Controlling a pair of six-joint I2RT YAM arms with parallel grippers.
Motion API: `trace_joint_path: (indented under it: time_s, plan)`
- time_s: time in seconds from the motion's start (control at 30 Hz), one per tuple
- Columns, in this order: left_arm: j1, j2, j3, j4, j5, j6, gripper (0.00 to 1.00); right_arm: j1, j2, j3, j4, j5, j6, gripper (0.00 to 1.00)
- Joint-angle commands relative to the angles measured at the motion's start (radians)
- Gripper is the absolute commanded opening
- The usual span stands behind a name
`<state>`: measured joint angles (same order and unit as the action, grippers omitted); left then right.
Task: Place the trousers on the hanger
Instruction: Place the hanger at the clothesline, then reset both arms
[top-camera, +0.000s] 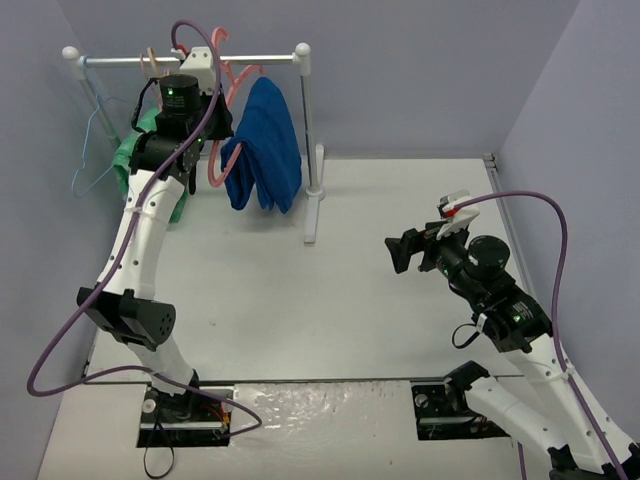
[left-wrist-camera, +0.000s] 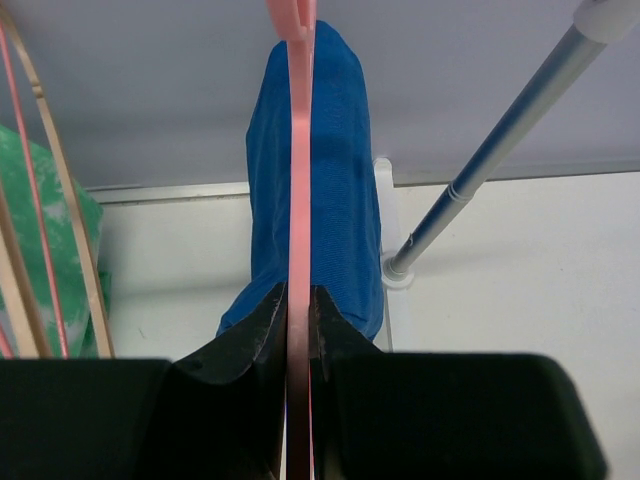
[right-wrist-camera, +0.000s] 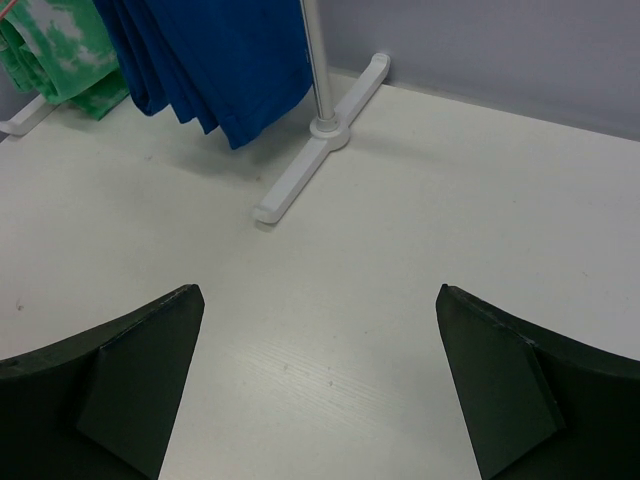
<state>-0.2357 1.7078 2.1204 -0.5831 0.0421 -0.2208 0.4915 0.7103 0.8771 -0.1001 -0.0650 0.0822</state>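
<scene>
Near the counter's (top-camera: 300, 300) far left corner, the hanger (left-wrist-camera: 300, 200) is clenched by the left hand (left-wrist-camera: 297, 302), seemingly to steady the trousers (top-camera: 265, 145) draped over it; the right hand (right-wrist-camera: 318, 300) is spread, empty, near the right edge.

Pretty sure this is a robotics lab cell: a left arm (top-camera: 135, 250) and right arm (top-camera: 505, 310) are sitting bolted to the near edge of a white table (top-camera: 300, 300). Plain lavender-grey walls (top-camera: 420, 70) are boxing it in, and a small clothes rack (top-camera: 311, 150) is standing at the back.
</scene>
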Motion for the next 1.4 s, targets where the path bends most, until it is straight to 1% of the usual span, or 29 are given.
trace_joint_path:
  time_s: [0.0,0.37,0.5,0.53,0.57,0.63,0.77,0.8,0.87,1.0,1.07,1.2,1.37]
  plan:
    - [0.019,-0.033,0.095,0.229,0.014,-0.015,0.00,-0.002,-0.005,0.001,0.047,0.019,0.010,1.00]
    - [0.033,0.033,0.084,0.197,0.045,-0.014,0.00,-0.002,-0.005,-0.014,0.045,0.018,0.014,1.00]
    - [0.035,0.011,0.027,0.213,0.039,-0.015,0.00,-0.002,-0.005,-0.015,0.045,0.026,0.014,1.00]
    - [0.035,0.001,0.006,0.220,0.034,-0.014,0.02,-0.002,-0.004,-0.015,0.045,0.028,0.014,1.00]
    - [0.035,-0.008,-0.013,0.224,0.024,-0.012,0.07,-0.002,-0.003,-0.013,0.046,0.031,0.013,1.00]
    - [0.035,-0.049,-0.035,0.221,0.002,0.002,0.24,-0.002,-0.009,-0.010,0.045,0.037,0.013,1.00]
    - [0.035,-0.144,-0.091,0.212,-0.034,0.031,0.63,-0.002,-0.012,0.002,0.043,0.052,0.013,1.00]
    - [0.035,-0.167,-0.102,0.211,-0.043,0.041,0.69,-0.002,-0.011,0.010,0.042,0.056,0.012,1.00]
    - [0.036,-0.212,-0.109,0.183,-0.073,0.047,0.79,-0.002,-0.011,0.021,0.036,0.060,0.007,1.00]
    - [0.035,-0.303,-0.124,0.088,-0.087,0.053,0.87,-0.002,-0.011,0.058,0.012,0.116,0.003,1.00]
    - [0.036,-0.378,-0.175,0.046,-0.080,0.046,0.88,-0.002,-0.016,0.076,-0.007,0.149,-0.003,1.00]
    - [0.036,-0.562,-0.360,-0.025,-0.073,0.019,0.92,-0.001,-0.026,0.090,-0.043,0.209,0.003,1.00]
    - [0.036,-0.807,-0.639,-0.132,-0.185,0.009,0.96,0.001,-0.072,0.061,-0.052,0.261,0.014,1.00]
